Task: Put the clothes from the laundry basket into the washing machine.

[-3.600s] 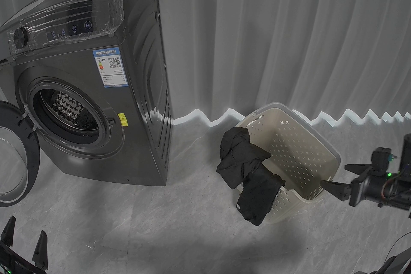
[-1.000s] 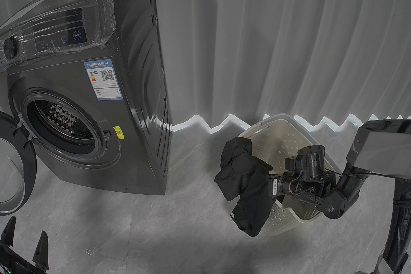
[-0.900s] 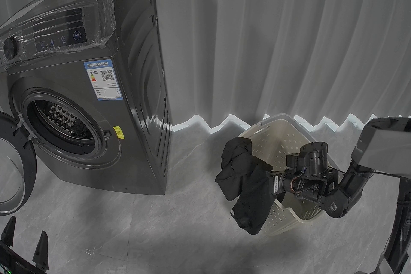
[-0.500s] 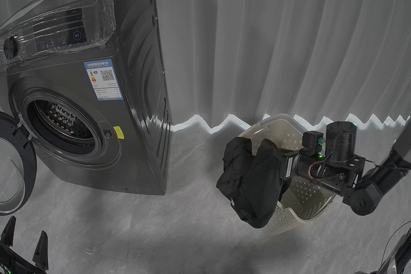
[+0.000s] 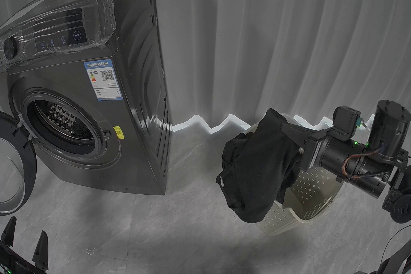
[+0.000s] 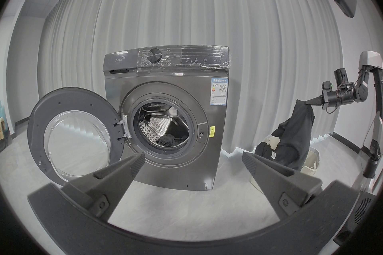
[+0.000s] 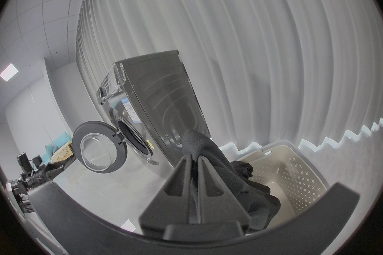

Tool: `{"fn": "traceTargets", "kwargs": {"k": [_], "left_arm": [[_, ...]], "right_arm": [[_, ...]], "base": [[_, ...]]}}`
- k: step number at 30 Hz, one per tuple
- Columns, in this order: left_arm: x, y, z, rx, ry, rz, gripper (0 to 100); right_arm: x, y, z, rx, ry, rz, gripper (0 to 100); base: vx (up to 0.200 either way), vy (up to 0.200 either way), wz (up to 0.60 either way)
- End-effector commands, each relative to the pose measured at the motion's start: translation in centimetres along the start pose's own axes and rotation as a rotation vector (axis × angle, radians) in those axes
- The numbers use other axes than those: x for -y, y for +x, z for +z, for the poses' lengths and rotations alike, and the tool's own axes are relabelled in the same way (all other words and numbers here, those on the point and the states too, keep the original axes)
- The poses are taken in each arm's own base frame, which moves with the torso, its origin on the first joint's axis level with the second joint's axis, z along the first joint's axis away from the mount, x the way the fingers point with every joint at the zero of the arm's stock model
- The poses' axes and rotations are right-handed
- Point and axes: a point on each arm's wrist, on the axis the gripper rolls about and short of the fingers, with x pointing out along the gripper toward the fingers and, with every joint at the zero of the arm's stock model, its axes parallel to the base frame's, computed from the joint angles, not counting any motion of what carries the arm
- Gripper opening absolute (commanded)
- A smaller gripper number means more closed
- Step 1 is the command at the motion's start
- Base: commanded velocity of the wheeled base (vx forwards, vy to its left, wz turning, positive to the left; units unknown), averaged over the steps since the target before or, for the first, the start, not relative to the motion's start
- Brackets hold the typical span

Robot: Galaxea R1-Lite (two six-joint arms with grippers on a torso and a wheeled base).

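While a printed label [image 5: 102,79] sat on the washing machine [image 5: 141,73], right claw [image 5: 284,127], clamped on black garment [image 5: 257,168], had raised it higher over the basket [image 5: 308,198]; left claw [image 6: 192,157] gaped empty.

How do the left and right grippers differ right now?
The left gripper is open and holds nothing; the right gripper is shut on the black garment. The left gripper sits facing the washing machine; the right gripper is up above the laundry basket, garment hanging from it. Both have dark wedge-shaped fingers.
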Motion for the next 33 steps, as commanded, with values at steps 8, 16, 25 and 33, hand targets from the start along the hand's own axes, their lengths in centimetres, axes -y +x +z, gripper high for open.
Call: {"fn": "traceTargets", "kwargs": {"k": [8, 16, 25, 33], "left_arm": [[-0.01, -0.03, -0.43, 0.0, -0.02, -0.003, 100], [-0.01, -0.03, -0.43, 0.0, -0.043, -0.003, 100], [-0.01, -0.03, -0.43, 0.0, -0.038, -0.003, 100], [0.0, -0.03, -0.43, 0.0, -0.043, -0.005, 100]], "right_arm": [[-0.36, -0.97, 0.8, 0.037, 0.003, 0.02, 0], [-0.3, -1.0, 0.72, 0.034, 0.004, 0.018, 0], [-0.29, -0.94, 0.78, 0.036, 0.004, 0.018, 0], [-0.31, -1.0, 0.72, 0.033, 0.004, 0.021, 0]], "base": [[0.0, 0.0, 0.0], [-0.2, 0.0, 0.0], [-0.022, 0.0, 0.0], [0.0, 0.1, 0.0]]}}
